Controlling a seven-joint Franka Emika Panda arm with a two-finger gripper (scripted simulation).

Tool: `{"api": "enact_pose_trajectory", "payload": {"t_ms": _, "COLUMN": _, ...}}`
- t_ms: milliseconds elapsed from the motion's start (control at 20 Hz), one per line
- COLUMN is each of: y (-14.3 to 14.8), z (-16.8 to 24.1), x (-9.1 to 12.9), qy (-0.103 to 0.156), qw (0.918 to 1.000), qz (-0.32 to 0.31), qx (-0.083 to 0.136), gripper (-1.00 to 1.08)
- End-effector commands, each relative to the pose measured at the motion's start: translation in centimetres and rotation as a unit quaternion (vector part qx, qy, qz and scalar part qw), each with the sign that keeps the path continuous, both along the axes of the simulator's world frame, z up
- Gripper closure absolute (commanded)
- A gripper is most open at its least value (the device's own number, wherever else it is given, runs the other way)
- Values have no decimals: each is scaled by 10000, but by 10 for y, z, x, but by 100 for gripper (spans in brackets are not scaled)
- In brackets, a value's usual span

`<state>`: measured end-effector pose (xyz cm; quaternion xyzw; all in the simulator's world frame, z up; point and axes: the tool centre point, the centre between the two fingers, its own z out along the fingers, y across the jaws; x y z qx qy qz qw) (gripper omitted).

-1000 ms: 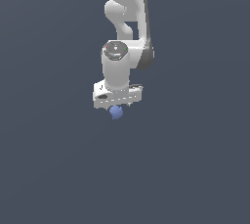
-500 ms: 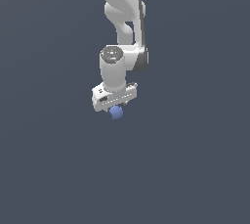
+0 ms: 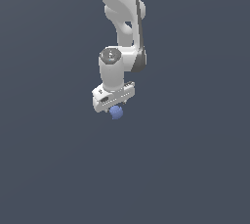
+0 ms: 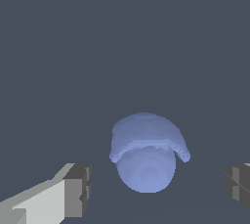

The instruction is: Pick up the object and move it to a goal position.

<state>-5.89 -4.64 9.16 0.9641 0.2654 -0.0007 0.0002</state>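
1. The small matte blue object (image 3: 116,113) shows in the exterior view as a rounded ball just beneath the white gripper (image 3: 115,106). It touches or nearly touches the underside of the gripper body.
2. In the wrist view the same blue object (image 4: 146,157) looks less like a plain ball. It has a wider, cap-like upper part with a curled rim and a narrower rounded part set against it.
3. The object sits in the gap between the two fingers, roughly midway, with open space on either side of it.
4. The gripper (image 4: 158,189) is spread wide. One dark grey finger pad (image 4: 79,189) stands well off one side of the object, and the other pad (image 4: 238,186) is at the frame edge on the opposite side. Neither pad touches the object, so nothing is being pinched.
5. The finger carrying the nearer pad is white, with a blocky dark tip.
6. Above the gripper, the white jointed robot arm (image 3: 120,32) descends from the top of the exterior view, with a round wrist housing (image 3: 113,61) directly over the hand.
7. Everything behind is a uniform dark blue-grey surface (image 3: 195,169). No counter edge or corner is visible, so the object's place on it cannot be told.
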Motion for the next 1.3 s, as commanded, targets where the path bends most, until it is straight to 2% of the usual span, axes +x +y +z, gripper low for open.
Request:
{"api": "enact_pose_trajectory", "payload": {"t_ms": 0, "y": 0, "z": -1, "x": -1, "qy": -6, "qw": 10000, "qz": 50, "qx": 3, "gripper": -92}}
{"api": "enact_pose_trajectory", "payload": {"t_ms": 300, "y": 0, "z": -6, "x": -1, "qy": -3, "qw": 10000, "qz": 35, "qx": 2, "gripper": -92}}
{"api": "enact_pose_trajectory", "payload": {"t_ms": 750, "y": 0, "z": -44, "x": -2, "qy": -6, "qw": 10000, "qz": 50, "qx": 4, "gripper": -92}}
{"api": "enact_pose_trajectory", "payload": {"t_ms": 1000, "y": 0, "z": -51, "x": -1, "qy": -6, "qw": 10000, "qz": 54, "qx": 3, "gripper": -92}}
{"api": "enact_pose_trajectory", "payload": {"t_ms": 1050, "y": 0, "z": -51, "x": -1, "qy": -6, "qw": 10000, "qz": 54, "qx": 3, "gripper": 108}}
{"api": "enact_pose_trajectory", "payload": {"t_ms": 1250, "y": 0, "z": -51, "x": -1, "qy": -6, "qw": 10000, "qz": 54, "qx": 3, "gripper": 108}}
